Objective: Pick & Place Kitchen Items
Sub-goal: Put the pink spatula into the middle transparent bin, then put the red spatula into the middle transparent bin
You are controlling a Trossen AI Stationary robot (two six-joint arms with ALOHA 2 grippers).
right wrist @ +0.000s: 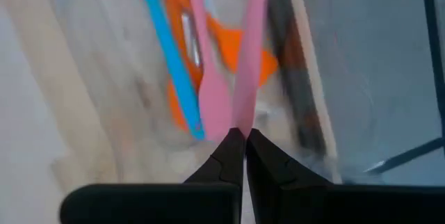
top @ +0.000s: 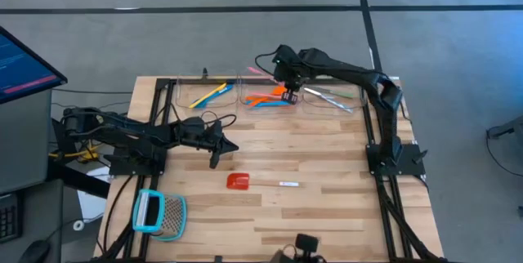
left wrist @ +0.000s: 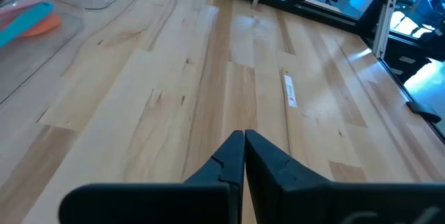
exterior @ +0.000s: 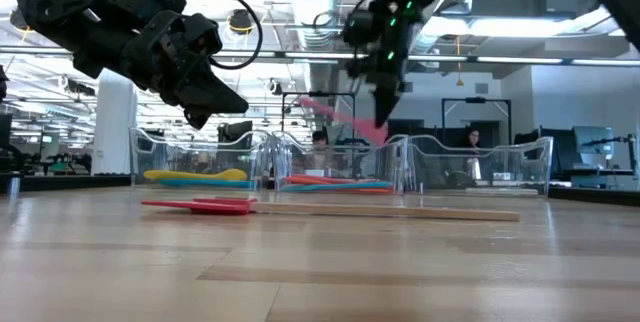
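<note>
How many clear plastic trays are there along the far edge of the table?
3, side by side: the left tray with yellow and blue utensils, the middle tray under the right pincer, and the right tray with silvery pieces.

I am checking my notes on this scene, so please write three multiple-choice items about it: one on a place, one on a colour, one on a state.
1. Where does the red-headed spatula lie?
A. in a clear tray
B. on the bare wooden table
C. on the teal-framed mesh tool

2. What colour is the utensil in the right gripper?
A. pink
B. yellow
C. blue

3. How is the left gripper?
A. open
B. shut on a spoon
C. shut, empty

Answers: 1 B, the high view shows it alone on the boards. 2 A, the pink utensil runs out from the closed fingertips. 3 C, its fingers meet with nothing between.
</note>
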